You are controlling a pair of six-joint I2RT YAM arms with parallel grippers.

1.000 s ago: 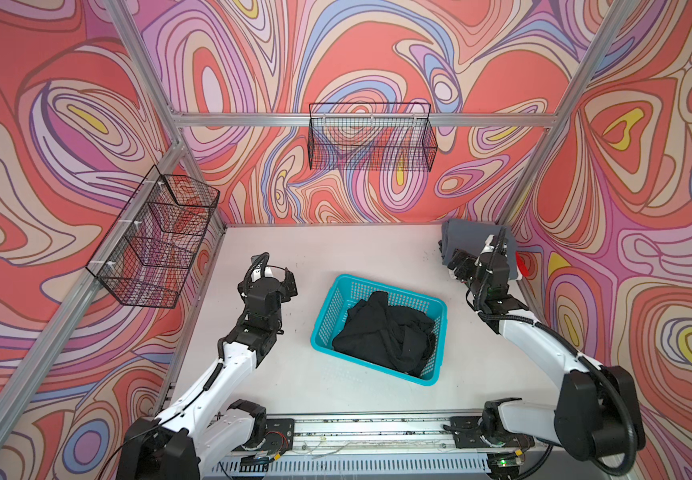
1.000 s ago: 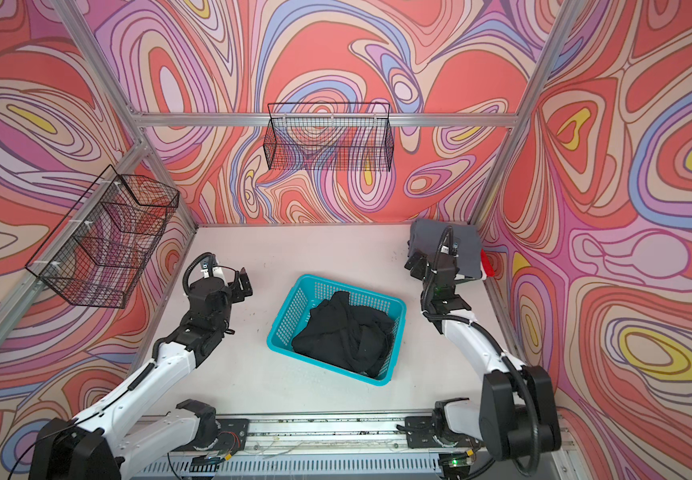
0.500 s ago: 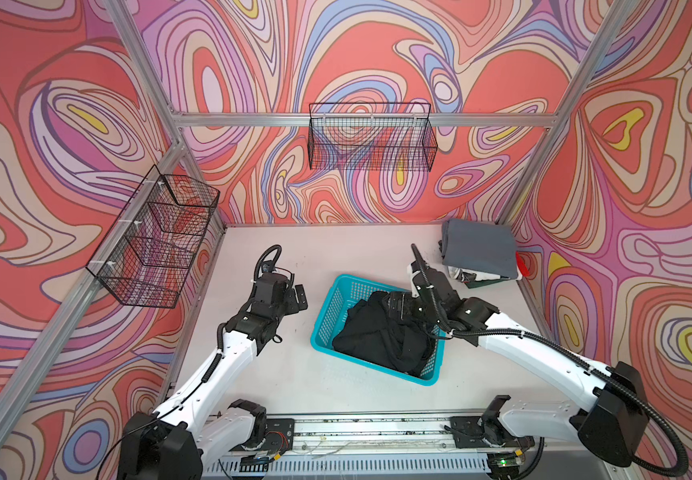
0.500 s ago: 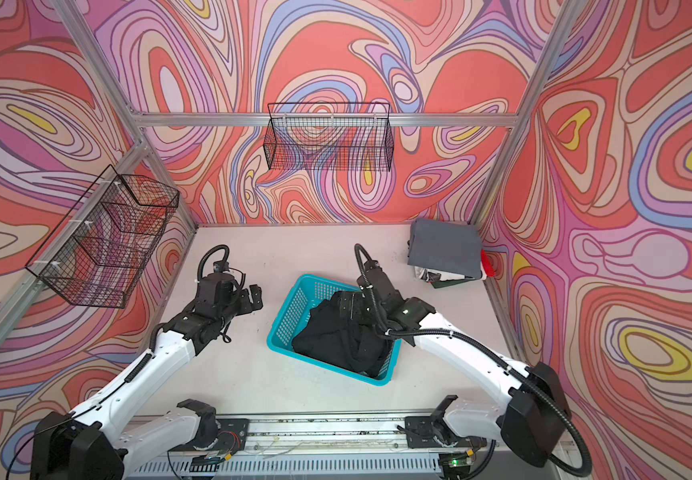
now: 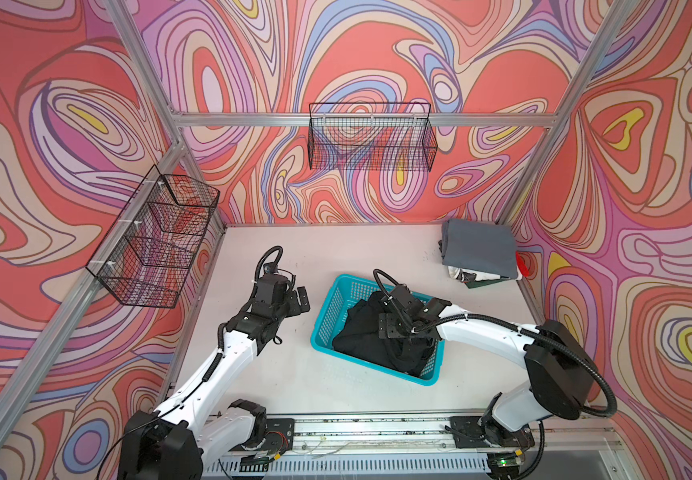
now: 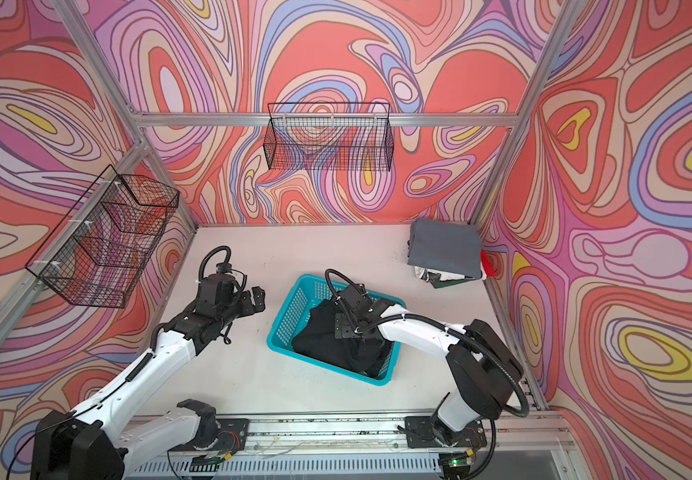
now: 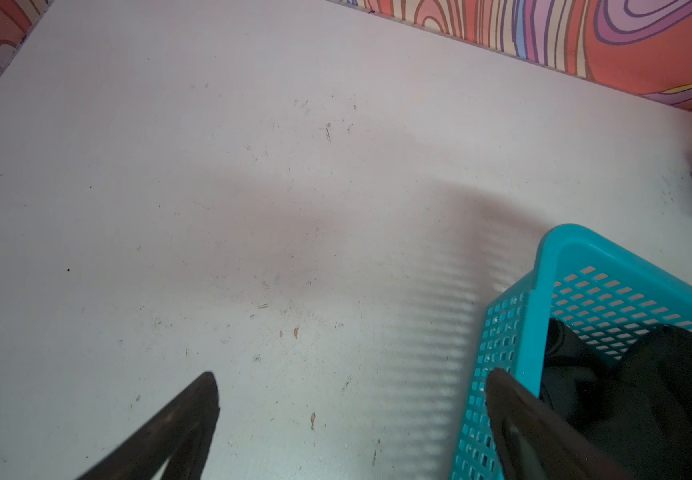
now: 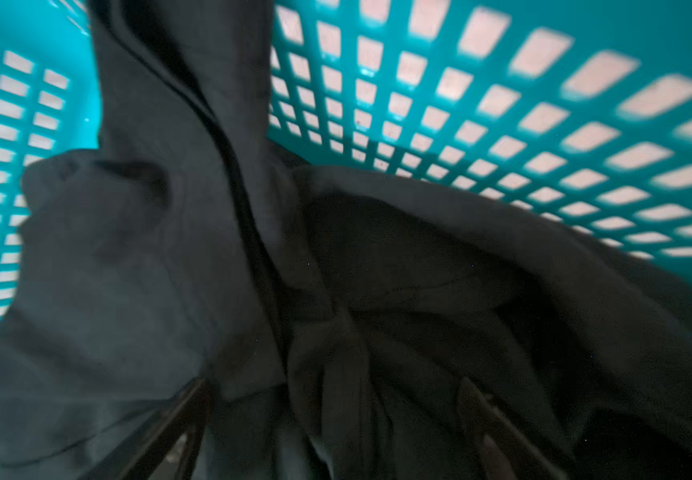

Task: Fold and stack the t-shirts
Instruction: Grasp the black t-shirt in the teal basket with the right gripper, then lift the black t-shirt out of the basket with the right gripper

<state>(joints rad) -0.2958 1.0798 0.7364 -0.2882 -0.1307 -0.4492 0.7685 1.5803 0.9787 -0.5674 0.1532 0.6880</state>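
While the black t-shirt lies crumpled in the turquoise basket at mid-table, the right gripper points down into it, its jaws spread wide with a ridge of black cloth between them, not pinched. That arm reaches in low from the right, elbow bent. The left gripper hangs just beside the basket's left wall above bare table, jaws also wide apart and holding nothing, its arm stretched forward. In the far right corner sits one stack: the slate-grey t-shirt folded on top, with white, dark green and red edges showing beneath. Two arms, one plastic basket, five shirts, two wire baskets on the walls.
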